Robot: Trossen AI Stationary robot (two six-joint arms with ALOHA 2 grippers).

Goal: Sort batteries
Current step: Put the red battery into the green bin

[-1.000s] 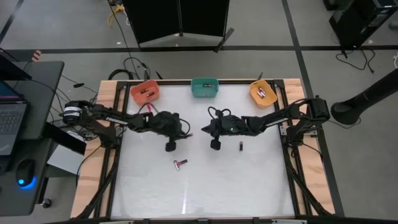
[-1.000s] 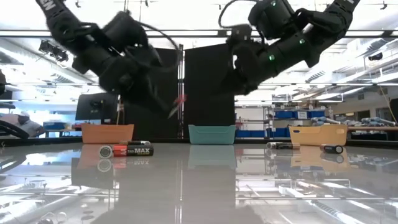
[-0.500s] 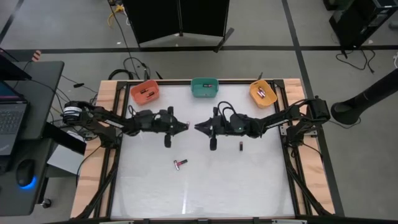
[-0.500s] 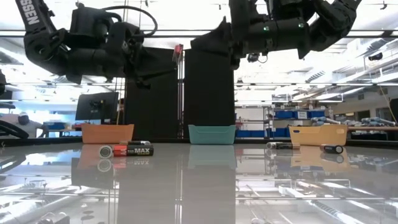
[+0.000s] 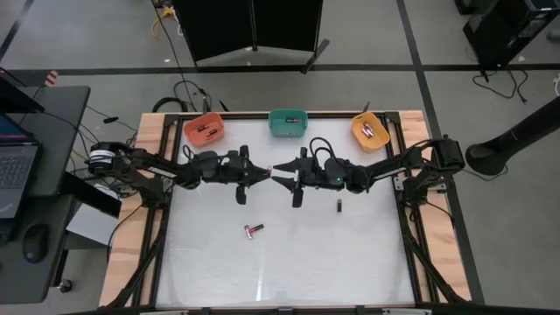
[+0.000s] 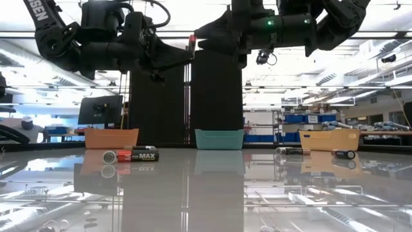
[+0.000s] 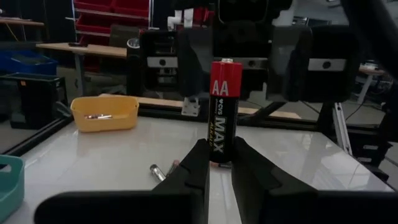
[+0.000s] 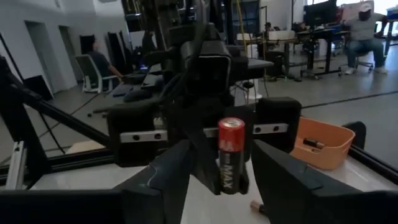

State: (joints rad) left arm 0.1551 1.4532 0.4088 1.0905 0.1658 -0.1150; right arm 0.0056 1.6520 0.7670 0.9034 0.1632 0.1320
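- Fingers first, from the high view: we see the left gripper (image 5: 259, 172) and right gripper (image 5: 282, 173) meeting tip to tip over mid-table. The left one pinches a battery (image 5: 265, 171), barely visible here; the right one's fingers stand spread around it, not yet closing. Loose batteries lie on the table (image 5: 289, 262), a red-ended one (image 5: 254, 230) nearer the front and a dark one (image 5: 338, 206) under the right arm. At the far edge stand an orange bin (image 5: 204, 131), a teal bin (image 5: 287, 123) and a yellow bin (image 5: 368, 131).
- Low view: both grippers hang high above the surface, the red battery tip between them.
- Left wrist view: narrow fingers (image 7: 198, 163) clamp the black lower end of the AA battery, which stands upright with its red top free.
- Right wrist view: wide fingers (image 8: 171, 168) flank that red end without touching.
- Handling, our judgement: light, rigid, smooth-skinned, likely to roll or twist. We'd take it across the free red half, square to its axis.
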